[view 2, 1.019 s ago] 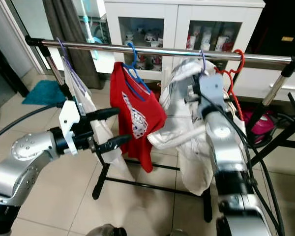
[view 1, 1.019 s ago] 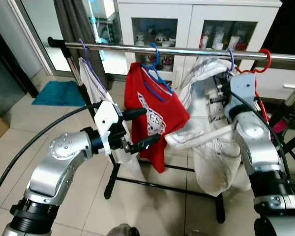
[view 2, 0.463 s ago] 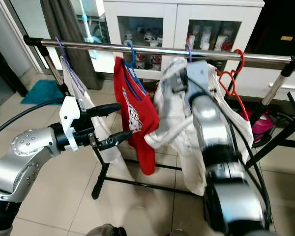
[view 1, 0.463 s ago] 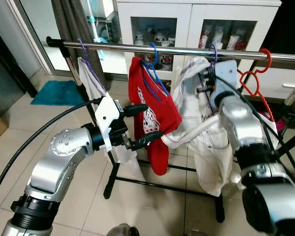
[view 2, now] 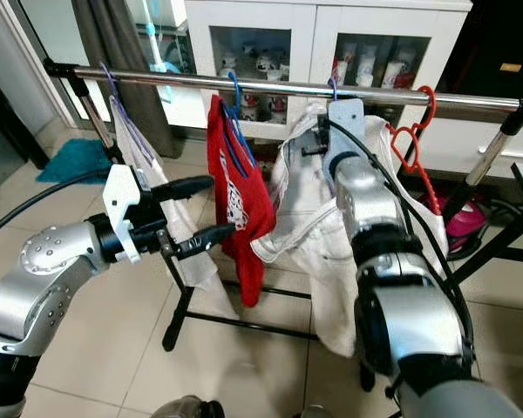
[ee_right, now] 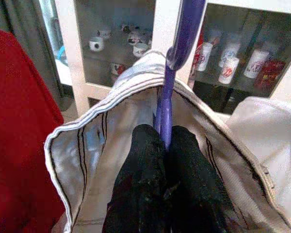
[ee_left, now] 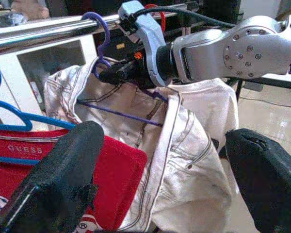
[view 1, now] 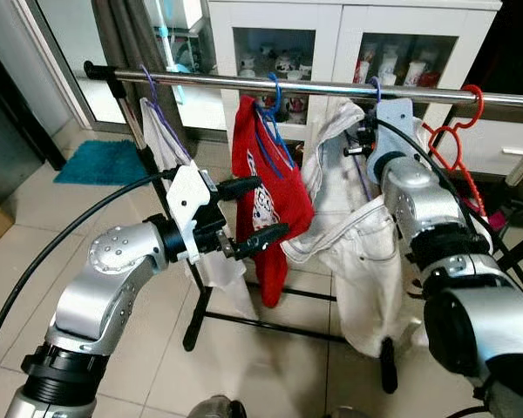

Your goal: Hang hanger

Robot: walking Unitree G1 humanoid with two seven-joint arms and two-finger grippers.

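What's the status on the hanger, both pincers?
Right pincer clamped on purple hanger, hook over rail. Left pincer open, empty, by red shirt. White garment hanging; nothing blocking.

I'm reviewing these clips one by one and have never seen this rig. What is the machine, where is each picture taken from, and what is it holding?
This is a humanoid robot with two silver arms. The two wide pictures come from its head camera; the two close ones from cameras on its wrists. Before it stands a clothes rack with a steel rail. On the rail hang a white garment on the left, a red T-shirt on a blue hanger, and another white garment on a red hanger. The right gripper is shut on the purple hanger that carries white jeans, its hook at the rail. The left gripper is open, empty, near the T-shirt.
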